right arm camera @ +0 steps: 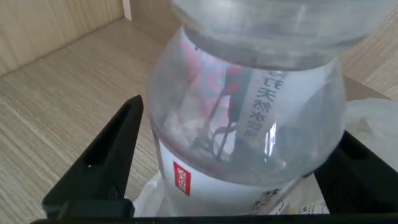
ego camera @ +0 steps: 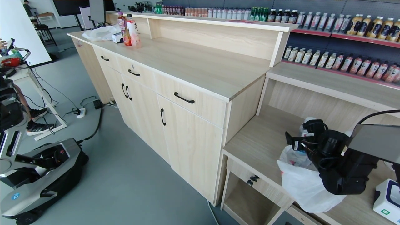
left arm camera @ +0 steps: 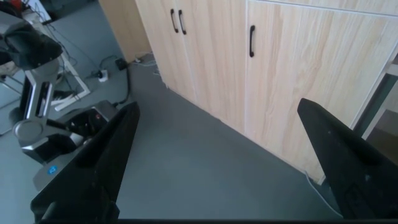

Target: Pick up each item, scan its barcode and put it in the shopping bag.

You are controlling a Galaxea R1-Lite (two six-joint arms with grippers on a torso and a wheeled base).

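Currently the right gripper point(ego camera: 301, 132) is opening around a clear bottle point(right arm camera: 249, 112), which rests in the white bag point(ego camera: 300, 184) on the low desk point(ego camera: 256, 143). The right wrist view shows the bottle between the two fingers, with the bag's plastic below it. You cannot tell from these frames whether the barcode has been read. A white device point(ego camera: 387, 200), possibly the scanner, sits on the desk just beside the bag. Judged step: bagging this bottle, near the end of one pick-scan-bag cycle. For the next move you would draw the open gripper back, leaving the bottle in the bag. Watch the soft rim, which may catch on the fingers and tip the bottle out onto the desk. The left gripper point(left arm camera: 217, 109) hangs over the floor by the cabinet doors point(left arm camera: 249, 43), fingers spread, holding nothing. Two more bottles point(ego camera: 129, 31) stand on the far counter point(ego camera: 187, 62), well apart from the bag, so likely work remains.
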